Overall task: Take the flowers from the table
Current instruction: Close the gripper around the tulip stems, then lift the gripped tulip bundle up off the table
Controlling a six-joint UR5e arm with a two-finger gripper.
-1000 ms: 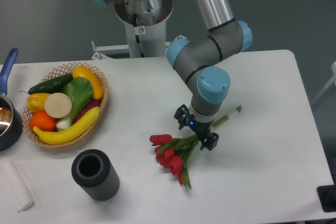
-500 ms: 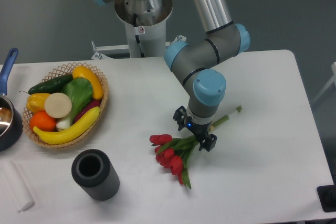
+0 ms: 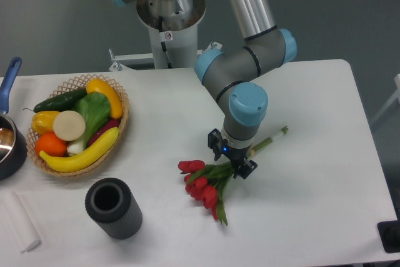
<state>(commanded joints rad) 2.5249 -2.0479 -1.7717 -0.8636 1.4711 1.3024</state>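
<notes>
**The tool is down at the flower stems**

The flowers (image 3: 209, 182) lie on the white desk (image 3: 312, 204), a bit right of the middle. The red heads point down and to the left. The green stems run up and to the right, and the pale end of the stems sticks out past the arm.

The tool (image 3: 232, 159) is low over the stems, right where the leaves meet them. One black finger shows on the left of the stems and one on the right, so the stems sit between the two fingers. The fingers look close to the stems, but I cannot tell if they squeeze them or only stand beside them. A small blue light glows on the tool. The flowers look like they are lying flat on the desk.

The grey arm with blue caps bends down to the tool from the post at the back.

On the left of the desk is a basket (image 3: 122, 123) with a banana, an orange, a cucumber and other food in it. In front of the basket stands a dark round cup (image 3: 113, 208), well apart from the flowers. At the far left edge you can see part of a dark pot (image 3: 11, 148) with a blue handle.
</notes>
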